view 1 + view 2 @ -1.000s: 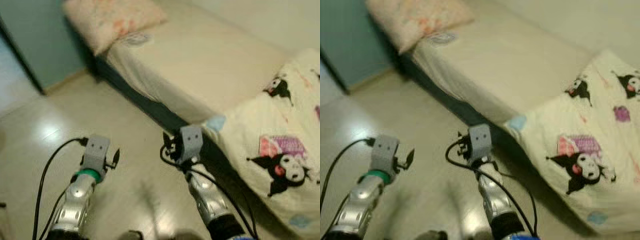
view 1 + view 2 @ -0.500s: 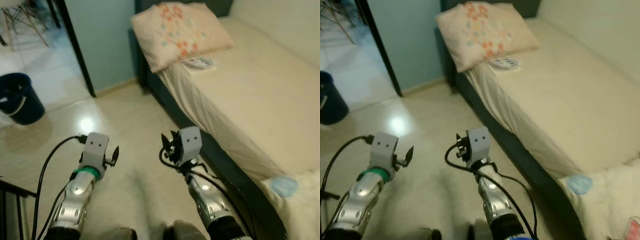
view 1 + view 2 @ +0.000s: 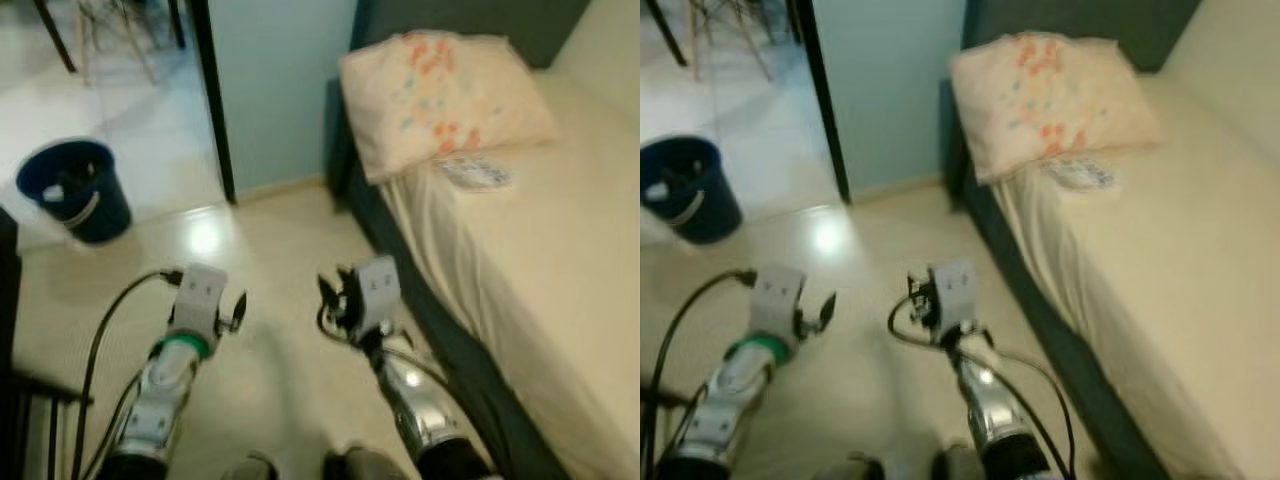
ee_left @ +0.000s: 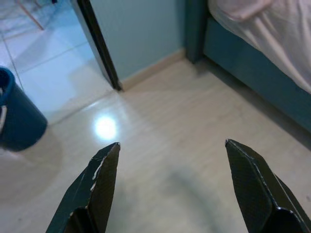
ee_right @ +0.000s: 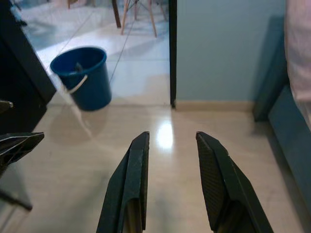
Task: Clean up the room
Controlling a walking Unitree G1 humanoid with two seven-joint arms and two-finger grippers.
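Bedroom floor | left pincer point(image 4: 167, 187) wide open, empty | right pincer point(image 5: 172, 182) narrowly parted, empty | blue bucket point(image 3: 75, 188) in doorway | pillow point(image 3: 440, 95) on bed point(image 3: 540, 260)

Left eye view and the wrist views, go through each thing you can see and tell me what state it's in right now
left gripper: jaws wide open, empty, above the floor.
right gripper: jaws open, narrower gap, empty.
blue bucket: upright on the floor in the doorway, something inside.
pillow: lying at the head of the bed.
bed: sheet on, wrinkled at the edge.
small patterned item: lying on the sheet, beside the pillow.
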